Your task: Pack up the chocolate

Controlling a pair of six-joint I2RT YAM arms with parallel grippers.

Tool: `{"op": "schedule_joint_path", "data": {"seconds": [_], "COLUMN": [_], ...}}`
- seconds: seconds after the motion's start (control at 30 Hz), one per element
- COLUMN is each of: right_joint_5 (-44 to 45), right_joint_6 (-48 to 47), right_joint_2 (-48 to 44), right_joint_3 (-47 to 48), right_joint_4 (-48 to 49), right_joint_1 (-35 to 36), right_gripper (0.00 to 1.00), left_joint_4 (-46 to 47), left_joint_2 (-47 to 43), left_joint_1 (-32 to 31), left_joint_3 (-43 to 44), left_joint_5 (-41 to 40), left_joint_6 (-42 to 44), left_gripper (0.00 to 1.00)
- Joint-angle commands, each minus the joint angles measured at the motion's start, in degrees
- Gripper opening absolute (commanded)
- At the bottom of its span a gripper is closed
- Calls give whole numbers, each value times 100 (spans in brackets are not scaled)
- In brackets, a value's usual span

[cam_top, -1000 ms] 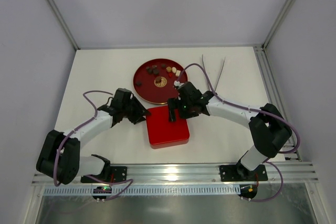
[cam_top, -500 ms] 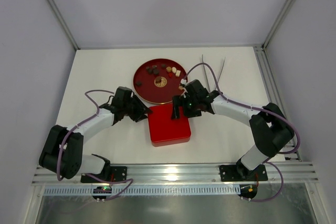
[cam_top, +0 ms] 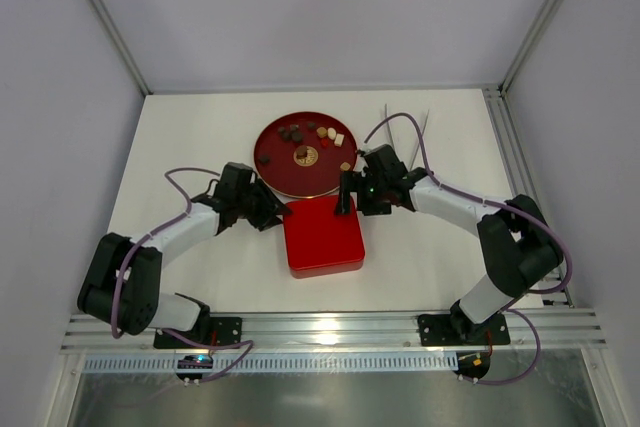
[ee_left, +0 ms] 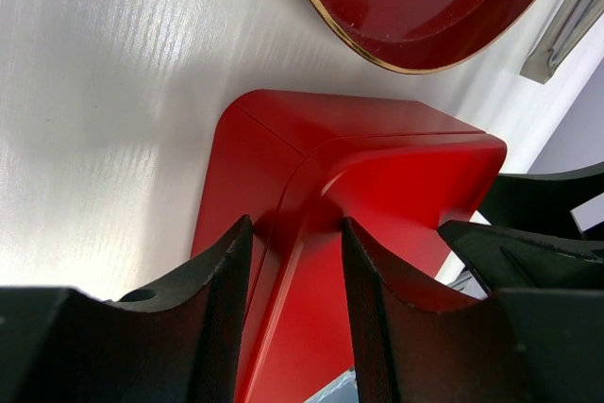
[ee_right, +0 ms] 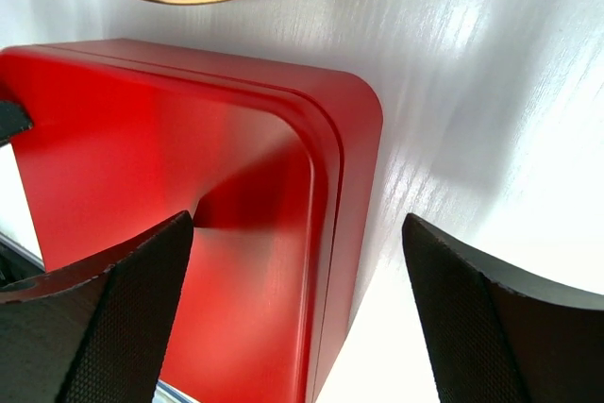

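1. The chocolate point(cam_top: 300, 133) lies as small dark, brown and cream pieces on the far half of a round red plate point(cam_top: 285, 177) with a gold rim. The plate is near the middle of the white table point(cam_top: 200, 137).
2. Just in front of the plate stands a square red box point(cam_top: 322, 242) with its lid point(ee_right: 189, 139) on, so its inside is hidden.
3. The left pincer point(ee_left: 294, 233) sits at the box's far left corner. Its fingers point(ee_left: 222, 318) are partly closed astride the lid's edge, and I cannot tell whether they clamp it.
4. The right pincer point(ee_right: 297, 224) hangs at the box's far right corner, spread wide and gripping nothing.
5. Two thin pale strips point(cam_top: 426, 117) lie on the table to the right of the plate.
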Motion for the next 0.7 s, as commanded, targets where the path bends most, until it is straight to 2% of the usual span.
{"op": "schedule_joint_path", "data": {"seconds": [0.0, 0.1, 0.27, 0.37, 0.4, 0.53, 0.67], "right_joint_5": [421, 456, 334, 306, 368, 412, 439], "right_joint_6": [68, 95, 200, 218, 218, 209, 218], "right_joint_2": [-102, 12, 223, 311, 355, 416, 443], "right_joint_3": [118, 110, -206, -408, -444, -724, -953], "right_joint_4": [169, 231, 502, 626, 644, 758, 960], "right_joint_1": [-6, 3, -102, -190, -199, -217, -226], "right_gripper": [90, 84, 68, 64, 60, 57, 49], "left_joint_4": [-1352, -1413, -1475, -1493, -1510, -1545, -1545], "left_joint_2": [408, 426, 469, 461, 469, 470, 478], "left_joint_1": [11, 11, 11, 11, 11, 11, 11], "left_joint_3": [-303, -268, -233, -233, -233, -233, -250], "left_joint_5": [-664, -664, -664, -672, -673, -699, -708], "left_joint_6": [449, 475, 467, 458, 449, 449, 467], "left_gripper": [41, 41, 41, 41, 41, 41, 41]}}
